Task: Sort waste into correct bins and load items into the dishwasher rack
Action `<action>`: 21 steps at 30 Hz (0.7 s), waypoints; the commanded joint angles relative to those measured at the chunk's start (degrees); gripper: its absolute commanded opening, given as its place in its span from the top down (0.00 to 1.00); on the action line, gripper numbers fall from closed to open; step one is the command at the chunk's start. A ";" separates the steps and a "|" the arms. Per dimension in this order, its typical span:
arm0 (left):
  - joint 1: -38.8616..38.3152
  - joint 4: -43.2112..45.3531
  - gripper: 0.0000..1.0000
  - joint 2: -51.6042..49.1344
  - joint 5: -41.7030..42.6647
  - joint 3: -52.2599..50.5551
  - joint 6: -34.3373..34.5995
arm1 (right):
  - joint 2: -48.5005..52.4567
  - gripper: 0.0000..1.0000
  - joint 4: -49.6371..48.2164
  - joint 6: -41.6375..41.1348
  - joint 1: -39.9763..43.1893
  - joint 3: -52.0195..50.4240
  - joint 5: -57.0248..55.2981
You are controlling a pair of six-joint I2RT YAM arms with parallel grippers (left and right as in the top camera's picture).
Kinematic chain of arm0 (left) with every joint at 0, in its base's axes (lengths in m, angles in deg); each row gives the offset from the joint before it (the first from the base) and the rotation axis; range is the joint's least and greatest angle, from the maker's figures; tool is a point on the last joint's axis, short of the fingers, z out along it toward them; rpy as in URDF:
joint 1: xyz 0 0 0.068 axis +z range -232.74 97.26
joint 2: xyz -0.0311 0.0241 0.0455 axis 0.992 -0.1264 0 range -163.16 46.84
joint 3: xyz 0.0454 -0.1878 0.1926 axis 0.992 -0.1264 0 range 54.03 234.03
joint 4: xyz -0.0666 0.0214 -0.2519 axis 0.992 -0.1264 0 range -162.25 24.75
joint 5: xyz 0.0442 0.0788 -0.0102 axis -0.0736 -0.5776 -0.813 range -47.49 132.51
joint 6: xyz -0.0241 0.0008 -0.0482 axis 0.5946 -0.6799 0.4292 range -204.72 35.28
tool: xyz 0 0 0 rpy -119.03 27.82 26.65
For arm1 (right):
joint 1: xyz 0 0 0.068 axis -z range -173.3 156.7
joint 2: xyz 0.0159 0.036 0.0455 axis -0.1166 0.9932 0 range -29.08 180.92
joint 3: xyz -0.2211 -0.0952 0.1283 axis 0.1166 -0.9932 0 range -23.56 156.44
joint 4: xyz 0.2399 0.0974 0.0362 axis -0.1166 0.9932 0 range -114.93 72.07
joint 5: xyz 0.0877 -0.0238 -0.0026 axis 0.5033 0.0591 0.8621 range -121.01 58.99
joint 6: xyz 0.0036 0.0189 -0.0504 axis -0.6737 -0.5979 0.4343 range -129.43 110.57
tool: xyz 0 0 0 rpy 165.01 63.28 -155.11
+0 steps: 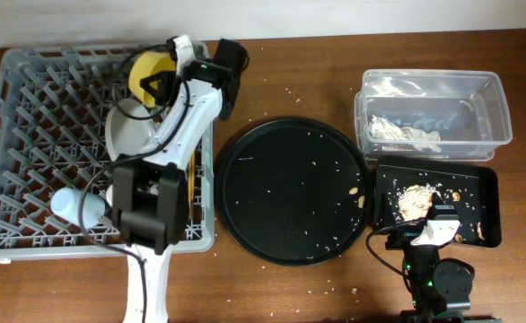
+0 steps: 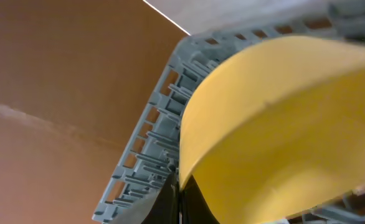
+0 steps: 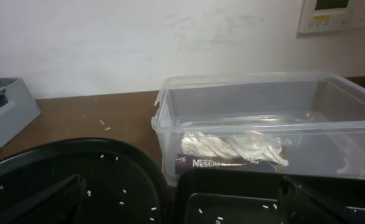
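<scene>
Over the rack [image 1: 30,108], left gripper [image 1: 162,83] clamped the bowl [image 1: 142,75] — plate [image 1: 130,135], cup [image 1: 65,205] loaded, napkin [image 1: 407,133] binned — crumbs [image 1: 357,190] left to clear. Right gripper [image 1: 440,215] sat apart.

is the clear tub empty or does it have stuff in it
Not empty: the clear tub holds a crumpled white napkin and a dark Nescafe wrapper.

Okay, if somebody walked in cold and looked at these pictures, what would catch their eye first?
The yellow bowl comes first. It fills the left wrist view, pinched at its rim by the left gripper above the big grey dishwasher rack on the table's left side. Next is the large round black tray mid-table, flecked with pale crumbs.
</scene>
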 commanded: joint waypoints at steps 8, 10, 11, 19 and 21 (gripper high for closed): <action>-5.42 -8.20 0.98 -2.69 7.21 -0.31 -1.20 | -0.33 0.02 0.13 -0.17 0.15 -0.48 -0.09; -7.10 -11.32 0.92 -2.62 11.23 -0.20 -1.18 | -0.33 0.02 0.13 -0.17 0.15 -0.48 -0.09; -7.89 -12.68 0.89 -2.56 15.28 0.24 -1.18 | -0.33 0.01 0.13 -0.17 0.15 -0.48 -0.09; -8.52 -23.47 0.42 -2.51 31.32 16.74 -1.18 | -0.33 0.01 0.13 -0.17 0.15 -0.48 -0.09; -8.52 -28.35 0.37 -2.51 39.67 24.50 -1.22 | -0.33 0.01 0.13 -0.17 0.15 -0.48 -0.09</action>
